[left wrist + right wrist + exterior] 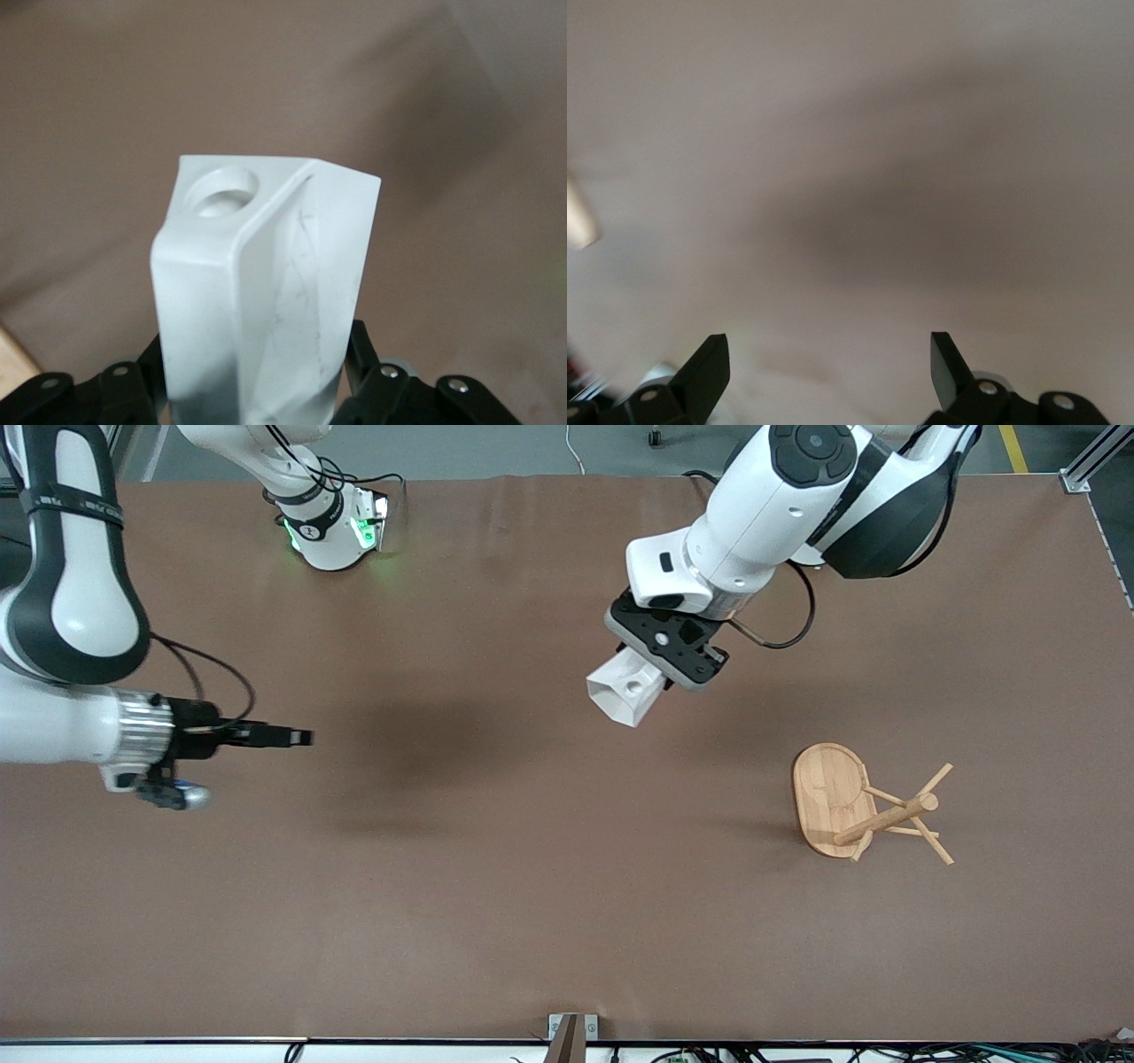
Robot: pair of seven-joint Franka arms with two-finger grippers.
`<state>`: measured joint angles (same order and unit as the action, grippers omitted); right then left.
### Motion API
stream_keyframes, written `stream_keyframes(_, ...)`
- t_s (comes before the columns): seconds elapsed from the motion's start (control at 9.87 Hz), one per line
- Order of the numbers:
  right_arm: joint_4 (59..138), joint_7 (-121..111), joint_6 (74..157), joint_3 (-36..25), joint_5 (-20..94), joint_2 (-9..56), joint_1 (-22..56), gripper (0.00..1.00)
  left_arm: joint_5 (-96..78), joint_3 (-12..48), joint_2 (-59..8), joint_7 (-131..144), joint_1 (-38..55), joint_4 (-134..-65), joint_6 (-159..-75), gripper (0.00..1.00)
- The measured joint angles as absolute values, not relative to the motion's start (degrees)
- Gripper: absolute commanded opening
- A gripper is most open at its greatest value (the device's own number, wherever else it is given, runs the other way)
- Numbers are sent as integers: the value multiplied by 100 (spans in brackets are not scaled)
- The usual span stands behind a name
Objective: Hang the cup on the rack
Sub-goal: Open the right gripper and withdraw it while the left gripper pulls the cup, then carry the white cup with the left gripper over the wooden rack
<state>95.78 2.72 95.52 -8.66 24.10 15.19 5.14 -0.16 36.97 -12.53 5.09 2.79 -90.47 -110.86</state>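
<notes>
My left gripper is shut on the white faceted cup and holds it in the air over the middle of the brown table. The cup is tilted, with the handle's round hole facing up. In the left wrist view the cup fills the space between the black fingers. The bamboo rack stands on its oval base, toward the left arm's end of the table, away from the cup. My right gripper is open and empty over bare table at the right arm's end; in its wrist view mostly table shows.
The right arm's base with green lights stands at the table's back edge. A small metal bracket sits at the table edge nearest the front camera. A sliver of light wood shows at the edge of the left wrist view.
</notes>
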Motion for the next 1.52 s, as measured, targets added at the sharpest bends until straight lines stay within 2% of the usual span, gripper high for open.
stream_keyframes(0.3, 9284, 290, 9512, -969, 832, 1051, 527, 100, 405, 3679, -1240, 1330, 248, -9049, -11082, 0)
stream_keyframes(0.51, 9065, 580, 8832, -873, 620, 575, 349, 100, 615, 3675, -1232, 1828, 116, -9043, -11068, 0)
stream_keyframes(0.61, 8868, 758, 8344, -626, 598, 344, 4, 100, 621, 3673, -1221, 1852, -34, -9034, -11067, 0)
stream_keyframes(0.81, 8643, 875, 7943, -344, 457, -25, -339, 100, 621, 3669, -1215, 1879, -263, -9016, -11059, 0)
stream_keyframes(1.11, 8636, 902, 8035, -206, 203, -54, -251, 100, 488, 3612, -1226, 1827, -508, -9142, -11075, 0)
stream_keyframes(1.52, 8498, 704, 8103, -168, -240, -49, -225, 100, -151, 2928, -1143, 1109, -486, -10133, -11983, 0)
